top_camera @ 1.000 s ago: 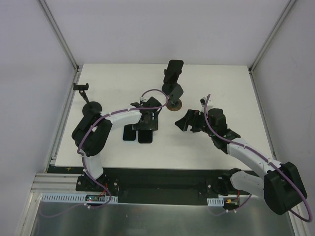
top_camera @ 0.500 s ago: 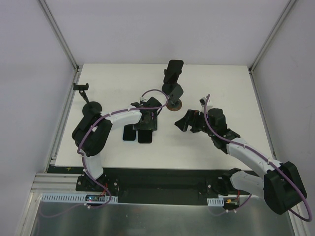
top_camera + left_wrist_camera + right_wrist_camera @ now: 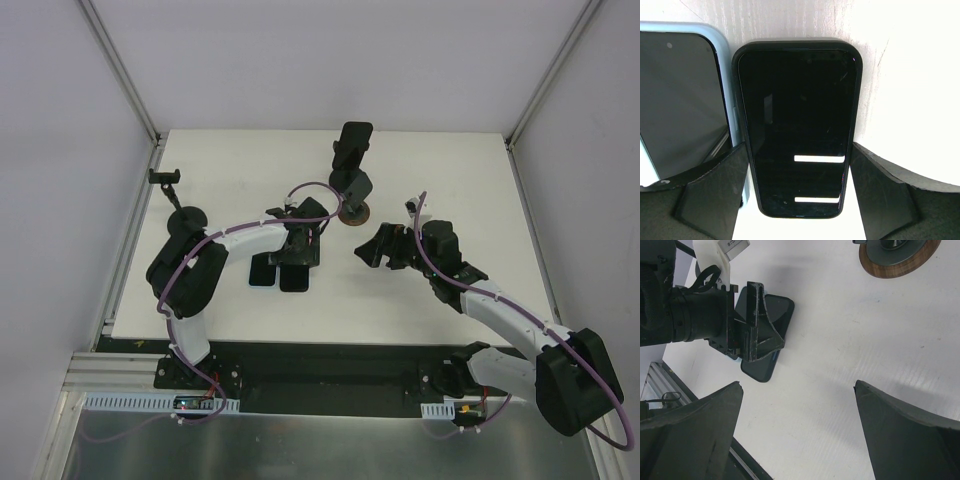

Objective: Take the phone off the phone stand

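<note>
A black phone lies flat on the white table, beside a phone in a light blue case. My left gripper straddles the black phone with a finger against each long side. From above, the left gripper hangs over these two phones. At the back stands a phone stand on a round wooden base, with a dark phone clamped upright in it. My right gripper is open over bare table, right of the left gripper.
A second, small black stand is at the table's left edge, its clamp empty. The wooden stand base lies just ahead of the right gripper. White walls enclose the table on three sides.
The left jaws have narrowed a little onto the black phone's sides. Neither arm has moved noticeably.
</note>
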Robot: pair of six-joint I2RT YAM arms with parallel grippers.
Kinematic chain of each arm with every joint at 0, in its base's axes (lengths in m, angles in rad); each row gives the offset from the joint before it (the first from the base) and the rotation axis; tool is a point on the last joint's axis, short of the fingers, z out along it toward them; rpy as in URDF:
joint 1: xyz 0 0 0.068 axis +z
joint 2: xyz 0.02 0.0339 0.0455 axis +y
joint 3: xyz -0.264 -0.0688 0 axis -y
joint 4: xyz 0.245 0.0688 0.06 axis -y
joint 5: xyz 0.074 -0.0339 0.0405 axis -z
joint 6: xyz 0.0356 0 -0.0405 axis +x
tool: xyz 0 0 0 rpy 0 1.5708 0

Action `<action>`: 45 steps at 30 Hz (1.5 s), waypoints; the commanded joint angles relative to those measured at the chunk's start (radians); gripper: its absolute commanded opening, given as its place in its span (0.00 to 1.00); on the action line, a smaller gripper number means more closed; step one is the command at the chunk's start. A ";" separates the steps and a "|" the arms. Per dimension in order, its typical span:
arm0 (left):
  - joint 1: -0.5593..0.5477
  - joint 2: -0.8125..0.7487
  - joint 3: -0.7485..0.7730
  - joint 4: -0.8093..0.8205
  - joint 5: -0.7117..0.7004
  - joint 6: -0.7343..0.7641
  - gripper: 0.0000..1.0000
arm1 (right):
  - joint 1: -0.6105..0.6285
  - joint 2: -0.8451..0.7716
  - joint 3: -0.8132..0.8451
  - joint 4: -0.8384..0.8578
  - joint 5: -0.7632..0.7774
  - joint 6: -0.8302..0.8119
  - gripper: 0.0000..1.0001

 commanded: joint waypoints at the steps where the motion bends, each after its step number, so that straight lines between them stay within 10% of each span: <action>1: -0.006 -0.041 0.032 -0.063 -0.031 0.024 0.78 | -0.009 -0.001 0.009 0.050 -0.012 -0.006 0.97; 15: -0.008 -0.170 0.039 -0.069 -0.025 0.038 0.96 | -0.016 -0.025 0.026 0.018 -0.015 -0.016 0.97; 31: -0.005 -0.179 0.149 0.014 0.023 0.081 0.92 | -0.016 -0.367 -0.057 -0.166 0.199 -0.135 0.96; 45: -0.112 -0.035 0.103 0.043 0.274 0.049 0.93 | -0.016 -0.356 -0.082 -0.172 0.225 -0.154 0.96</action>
